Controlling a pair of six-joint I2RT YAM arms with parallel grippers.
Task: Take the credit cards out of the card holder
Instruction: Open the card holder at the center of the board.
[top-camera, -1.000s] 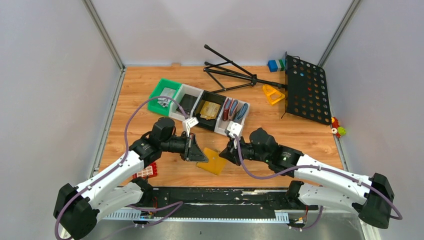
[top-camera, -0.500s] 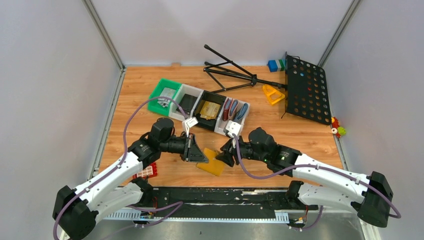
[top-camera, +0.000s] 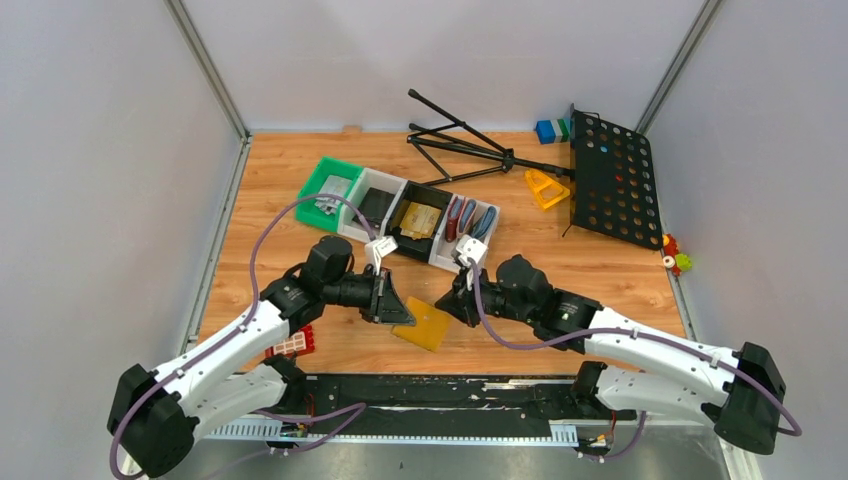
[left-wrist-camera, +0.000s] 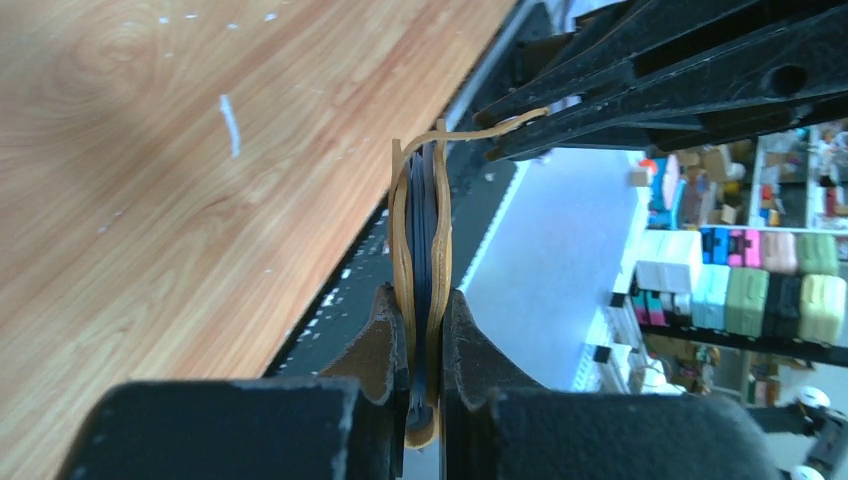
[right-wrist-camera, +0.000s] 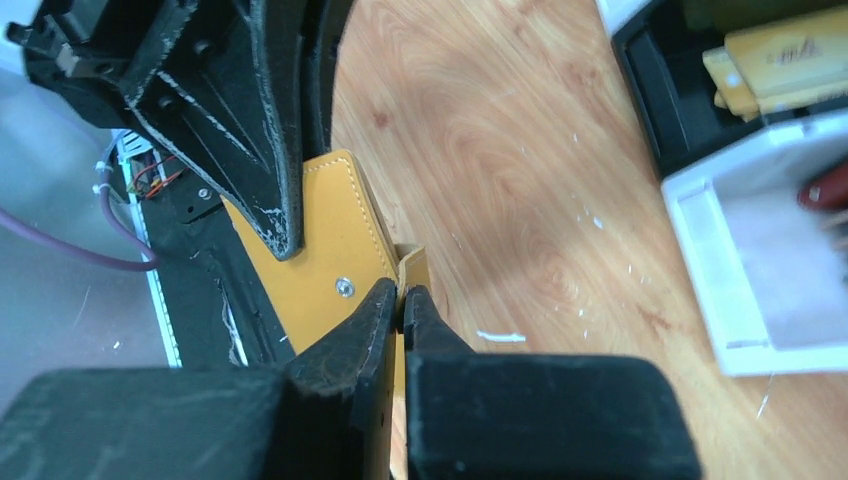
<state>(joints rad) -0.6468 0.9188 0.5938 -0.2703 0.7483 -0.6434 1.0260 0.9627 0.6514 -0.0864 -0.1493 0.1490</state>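
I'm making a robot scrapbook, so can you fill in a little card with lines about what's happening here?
thing held: small mustard-yellow stitched card holder
left gripper: shut on the card holder, gripped edge-on
right gripper: shut on a thin tan edge at the holder's rim; card or flap, cannot tell
behind them: row of plastic bins on the wooden table

The counter (right-wrist-camera: 520, 150) is smooth wood grain with a faint sheen. The card holder (right-wrist-camera: 330, 235) looks like matt mustard leather, stitched along its edge, with a small shiny metal stud (right-wrist-camera: 344, 287). The jaws are matt black plastic, scuffed pale.
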